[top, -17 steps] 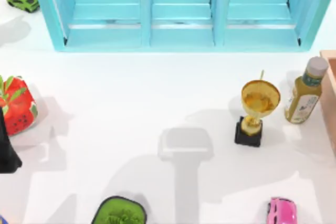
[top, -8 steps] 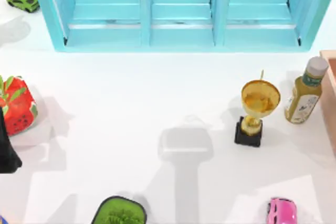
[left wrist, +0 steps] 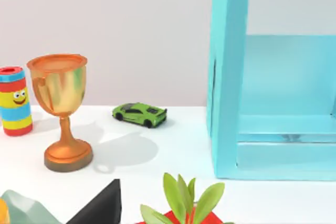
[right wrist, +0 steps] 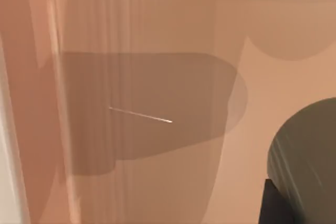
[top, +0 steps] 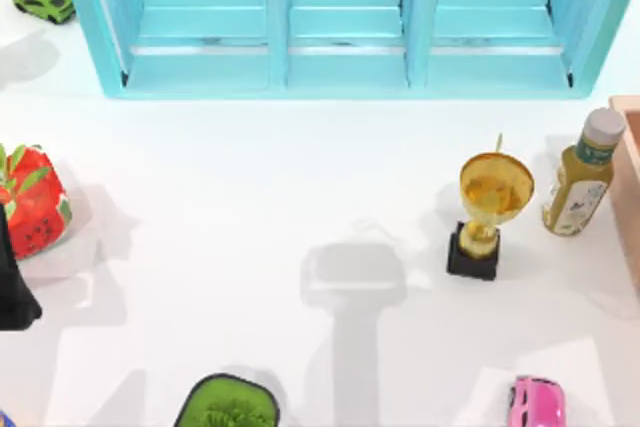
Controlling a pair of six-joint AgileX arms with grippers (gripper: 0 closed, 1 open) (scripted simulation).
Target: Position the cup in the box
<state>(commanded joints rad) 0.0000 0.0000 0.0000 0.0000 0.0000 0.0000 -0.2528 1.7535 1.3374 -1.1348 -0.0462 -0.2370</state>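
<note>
Right gripper of mine looks down into the box (right wrist: 131, 35), whose tan floor lies beneath it, and the cup (right wrist: 307, 150) appears as a dark grey-green round at the view's edge over that floor; whether my fingers are spread or pinching it I cannot tell. From above, the box (top: 630, 177) sits at the table's right edge beside the bottle (top: 582, 173) and gold trophy (top: 487, 212)

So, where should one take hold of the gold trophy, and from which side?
Grip the gold trophy at its thin stem, probably coming from the top view's left: it stands upright, the bowl is wide, and the bottle stands close on its right.
</note>
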